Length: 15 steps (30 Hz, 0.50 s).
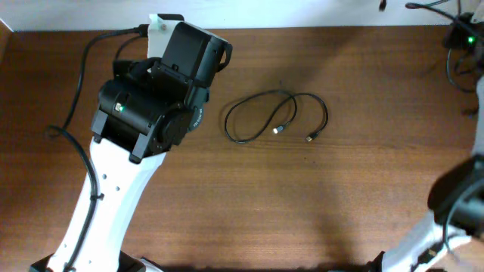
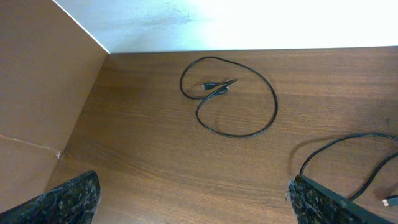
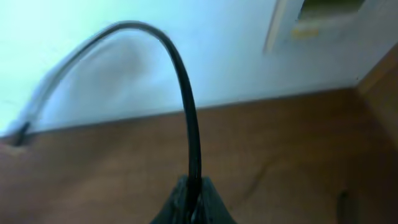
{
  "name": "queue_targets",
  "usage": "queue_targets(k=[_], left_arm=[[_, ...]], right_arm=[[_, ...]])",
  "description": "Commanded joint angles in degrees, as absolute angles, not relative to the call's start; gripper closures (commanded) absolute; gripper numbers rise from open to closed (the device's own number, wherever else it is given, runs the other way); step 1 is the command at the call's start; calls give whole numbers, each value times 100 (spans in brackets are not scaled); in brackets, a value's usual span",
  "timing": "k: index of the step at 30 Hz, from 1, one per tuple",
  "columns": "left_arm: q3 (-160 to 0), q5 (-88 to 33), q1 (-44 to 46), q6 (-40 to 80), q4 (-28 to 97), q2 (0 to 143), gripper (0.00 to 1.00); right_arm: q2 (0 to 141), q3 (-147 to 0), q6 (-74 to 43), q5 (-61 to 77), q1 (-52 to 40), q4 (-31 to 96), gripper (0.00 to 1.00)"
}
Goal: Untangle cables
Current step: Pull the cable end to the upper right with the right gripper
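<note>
Right gripper (image 3: 191,196) was clamped hard on one of the cables. A thin black cord (image 3: 191,143) rose from between the pinched jaws and arced away toward 10 o'clock, blurring at its far end. Left gripper (image 2: 193,180) was spread wide with nothing between its fingers (image 2: 68,199), poised above the table (image 1: 227,211).

On the overhead, a cable loop (image 1: 226,121) lay flat just off centre toward 1 o'clock, with its plugs (image 1: 277,130) on the 6 o'clock side. It was well apart from the left arm (image 1: 144,113) at 9 o'clock and the right arm (image 1: 461,196) at 4 o'clock.

These cords looked light and limp, so they would likely drag and flop rather than keep a shape. They also looked thin and smooth enough to slide through a pinch. The stiffer spot just behind a plug seemed the surest hold, since an end could be drawn out through its ring from there. A sharp tug at the plug might strain it.

The overhead gave one loop and neither set of fingertips. The left wrist view gave two cords. One was a ring (image 2: 276,106) at 12 o'clock near the wall (image 2: 186,18), its ends meeting inside. The other was a second cord (image 2: 339,140) at 4 o'clock, beside the right-hand finger. The second cord looked to be the overhead's loop. Only the right wrist view showed the grip.
</note>
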<state>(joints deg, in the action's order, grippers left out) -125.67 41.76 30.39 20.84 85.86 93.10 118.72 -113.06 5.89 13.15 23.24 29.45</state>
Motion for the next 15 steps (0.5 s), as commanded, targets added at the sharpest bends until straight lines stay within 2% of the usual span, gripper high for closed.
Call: queue_targets(k=[1,7,15], left_arm=[[-12560,4119,3022,2182,8530,9223,1],[-12560,4119,3022,2180,8451,9223,1],[-12560,4117,3022,2180,8455,9223,1]], right_arm=[[12921,-11824,635,1177,2353,3376,96],[13622,-11830,482,1288,2449,3677,96],[13736,-11830,388,1599,2692,3975,96]])
